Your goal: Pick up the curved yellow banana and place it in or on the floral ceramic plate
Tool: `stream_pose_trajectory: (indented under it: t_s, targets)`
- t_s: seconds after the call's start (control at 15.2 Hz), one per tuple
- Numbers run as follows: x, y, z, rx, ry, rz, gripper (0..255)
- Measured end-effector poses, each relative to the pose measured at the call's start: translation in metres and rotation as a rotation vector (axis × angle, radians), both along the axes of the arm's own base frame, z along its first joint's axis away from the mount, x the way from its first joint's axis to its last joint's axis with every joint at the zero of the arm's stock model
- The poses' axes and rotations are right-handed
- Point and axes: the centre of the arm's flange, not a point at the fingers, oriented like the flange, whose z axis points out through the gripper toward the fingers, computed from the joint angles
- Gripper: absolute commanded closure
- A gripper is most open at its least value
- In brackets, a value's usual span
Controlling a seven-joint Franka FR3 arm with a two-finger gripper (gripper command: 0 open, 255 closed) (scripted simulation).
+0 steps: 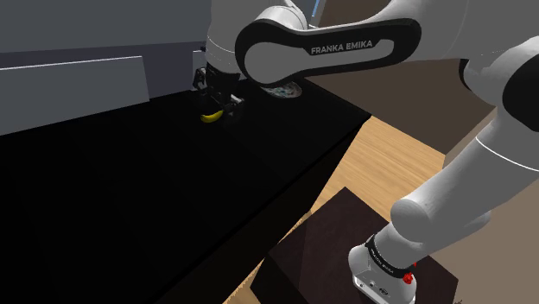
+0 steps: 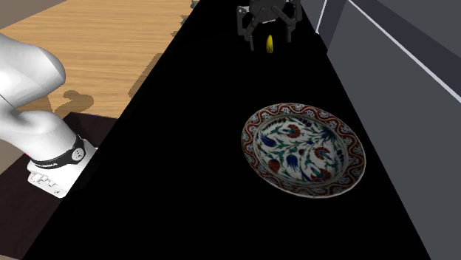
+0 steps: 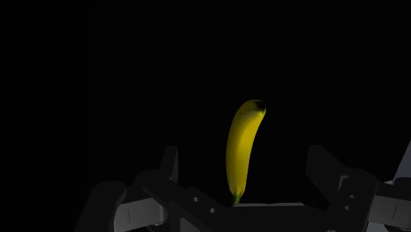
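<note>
A curved yellow banana [image 3: 242,148] lies on the black tabletop [image 2: 192,162], and my black gripper [image 3: 247,173] hangs just over it. The two fingers [image 3: 170,165] stand apart on either side of the banana and do not touch it, so the gripper is open. In the shoulder view the gripper [image 1: 217,99] is low over the banana [image 1: 210,116] near the table's far edge. In the second exterior view the gripper [image 2: 269,31] and the banana [image 2: 270,45] are at the top. The floral plate [image 2: 304,148] lies apart from them. Part of the plate [image 1: 283,91] shows beyond the arm in the shoulder view.
Grey wall panels [image 1: 73,82] run along the table's far side, close to the gripper. Wooden floor [image 1: 393,160] lies past the table's near edge. The dark stand [image 1: 337,259] carries the arm's base at the shoulder view's lower right.
</note>
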Motion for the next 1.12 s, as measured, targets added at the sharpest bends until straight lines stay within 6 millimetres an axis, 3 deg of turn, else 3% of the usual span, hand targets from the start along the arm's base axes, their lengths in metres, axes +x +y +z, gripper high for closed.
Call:
stream_pose_trajectory:
  t_s: [0.13, 0.2, 0.86, 1.12]
  targets:
    - [0.0, 0.0, 0.0, 0.0, 0.0, 0.0, 0]
    - [0.0, 0.0, 0.0, 0.0, 0.0, 0.0, 255]
    - [0.0, 0.0, 0.0, 0.0, 0.0, 0.0, 255]
    - [0.0, -0.001, 0.015, 0.0, 0.0, 0.0, 255]
